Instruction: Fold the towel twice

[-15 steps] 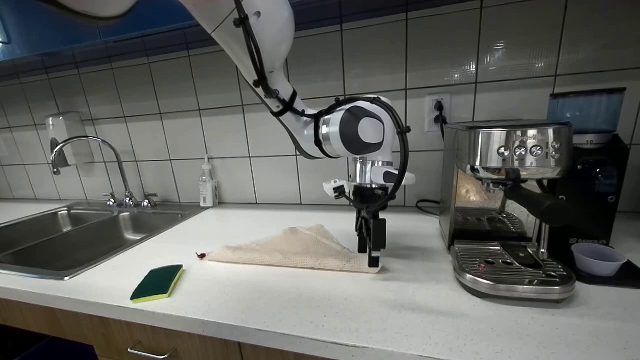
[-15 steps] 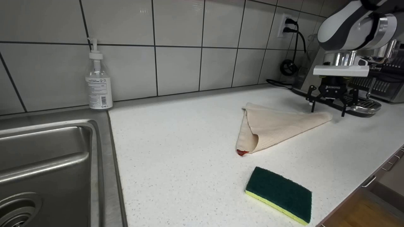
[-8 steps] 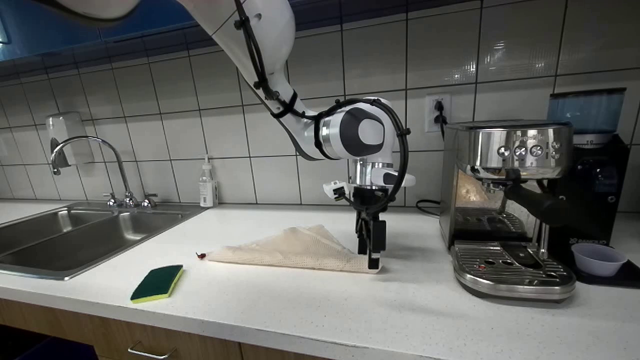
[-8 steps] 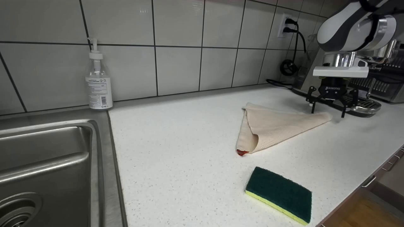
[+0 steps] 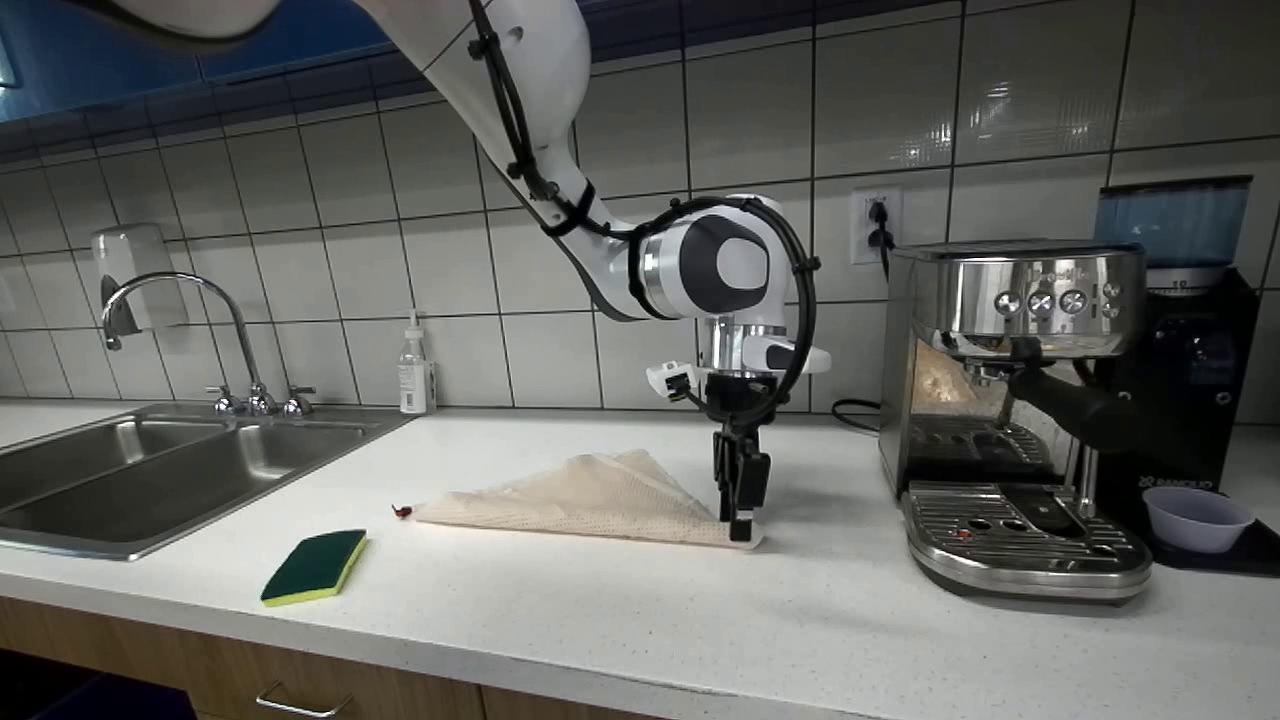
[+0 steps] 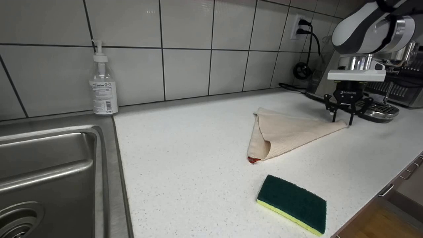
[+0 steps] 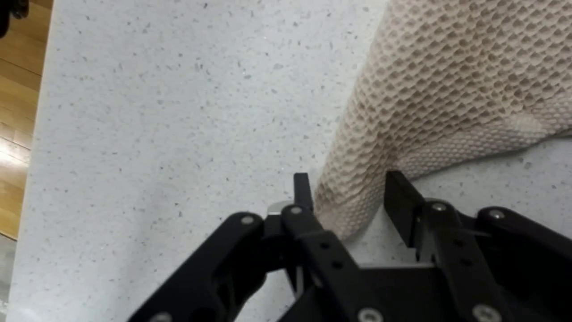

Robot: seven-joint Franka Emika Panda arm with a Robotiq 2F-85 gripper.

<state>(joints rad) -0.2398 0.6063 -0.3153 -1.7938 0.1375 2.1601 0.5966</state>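
Pincer, spread wide earlier, now stands partly drawn in astride the towel's corner, not yet gripping.

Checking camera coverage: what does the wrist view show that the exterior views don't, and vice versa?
Only the wrist view: the honeycomb weave of the towel up close, with a finer strip along one edge.
Only the exterior views: among others, the sink, green-and-yellow sponge, espresso machine and pump bottle.
Both: the speckled countertop, and the gripper at the towel's tip.
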